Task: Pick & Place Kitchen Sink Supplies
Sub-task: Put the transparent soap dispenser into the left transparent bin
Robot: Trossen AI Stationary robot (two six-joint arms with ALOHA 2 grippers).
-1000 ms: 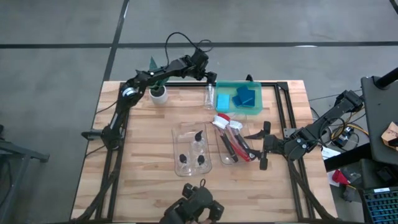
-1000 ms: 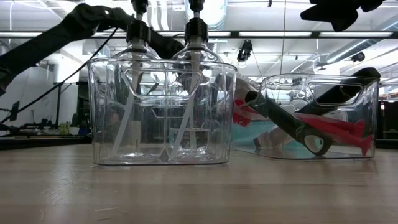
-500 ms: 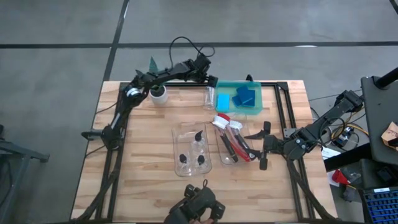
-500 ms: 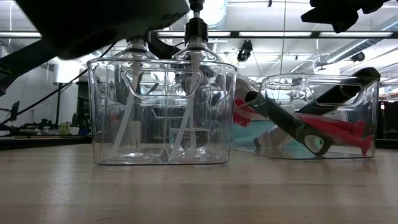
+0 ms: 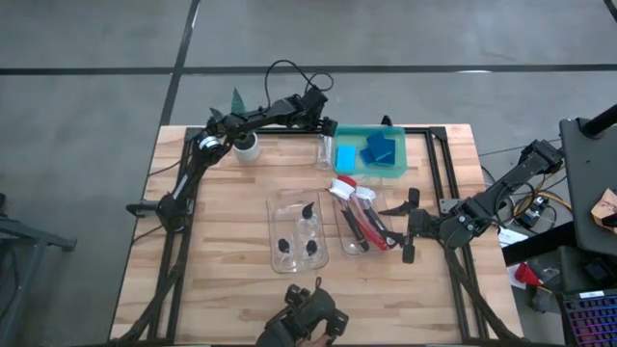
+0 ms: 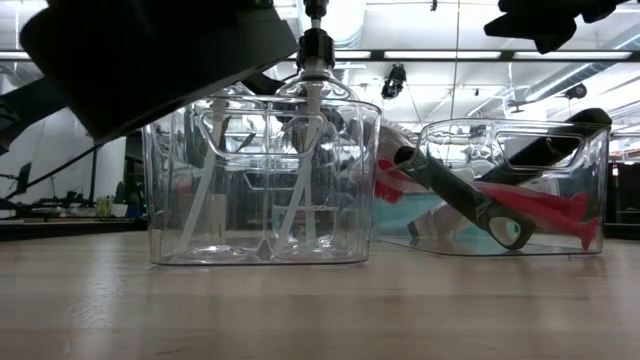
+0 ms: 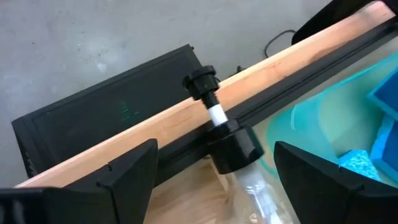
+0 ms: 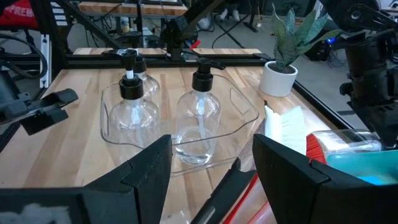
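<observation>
left hand (image 7: pixel 214 171) dropped toward bottle (image 7: pixel 221 140) | open, empty

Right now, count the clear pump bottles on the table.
4. Three stand in the clear bin at mid-table. The fourth lies outside it beside the green tray, between the left gripper's open fingers.

Bottle bin (image 5: pixel 297 229) sits at table centre. Brush bin (image 5: pixel 364 222) lies at its 3 o'clock, my tray (image 5: pixel 371 151) at 1, lone bottle (image 5: pixel 325 151) at 12, plant (image 5: pixel 246 146) at 11.
</observation>
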